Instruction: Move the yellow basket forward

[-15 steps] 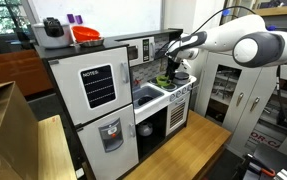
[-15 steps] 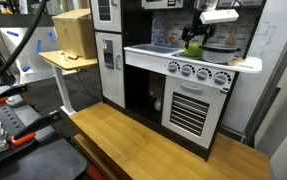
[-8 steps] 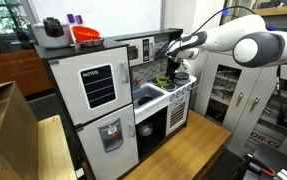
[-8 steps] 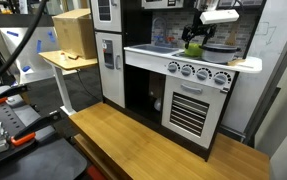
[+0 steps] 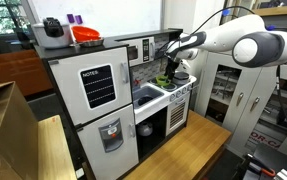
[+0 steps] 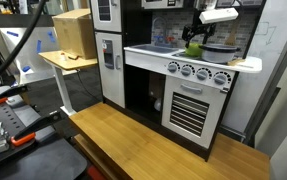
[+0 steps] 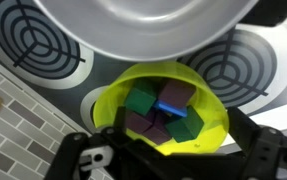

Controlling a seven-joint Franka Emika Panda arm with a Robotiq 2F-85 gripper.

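LAB, TOY KITCHEN: A play kitchen (image 5: 103, 100) stands on a wooden platform (image 6: 153, 145) among desks, shelving and a cardboard box (image 6: 75, 33). An orange bowl (image 5: 86, 35) sits on top of the fridge unit. The white stove surface (image 6: 153, 52) is printed with black ring burners (image 7: 33, 45). The white arm (image 5: 233, 40) reaches in over it.

The basket (image 7: 215, 120) rests on the stove surface between two burners, just beside a silver pan (image 7: 143, 25). It holds green, blue and purple blocks (image 7: 168, 110). Both exterior views show the basket at the back of the stove top (image 5: 164, 80) (image 6: 193, 49), directly under the jaws. In the wrist view the jaws are spread, one dark finger (image 7: 93, 158) on either side of the basket's near rim. I cannot tell whether they press on it.
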